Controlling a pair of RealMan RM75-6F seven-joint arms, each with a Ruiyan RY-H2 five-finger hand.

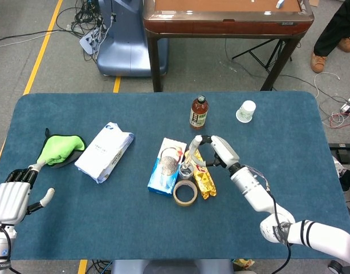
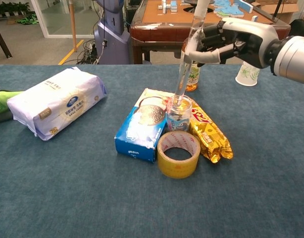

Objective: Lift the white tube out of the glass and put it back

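The small clear glass stands mid-table between a blue box and a gold packet. The long white tube is raised and tilted, its top leaning right. Its lower end sits just at the glass's mouth. My right hand grips the tube near its upper part, above and to the right of the glass. My left hand lies at the table's front left edge, far from the glass, with its fingers apart and holding nothing.
A yellow tape roll lies right in front of the glass. The blue biscuit box touches the glass's left, the gold snack packet its right. Farther off are a brown bottle, paper cup, white tissue pack and green cloth.
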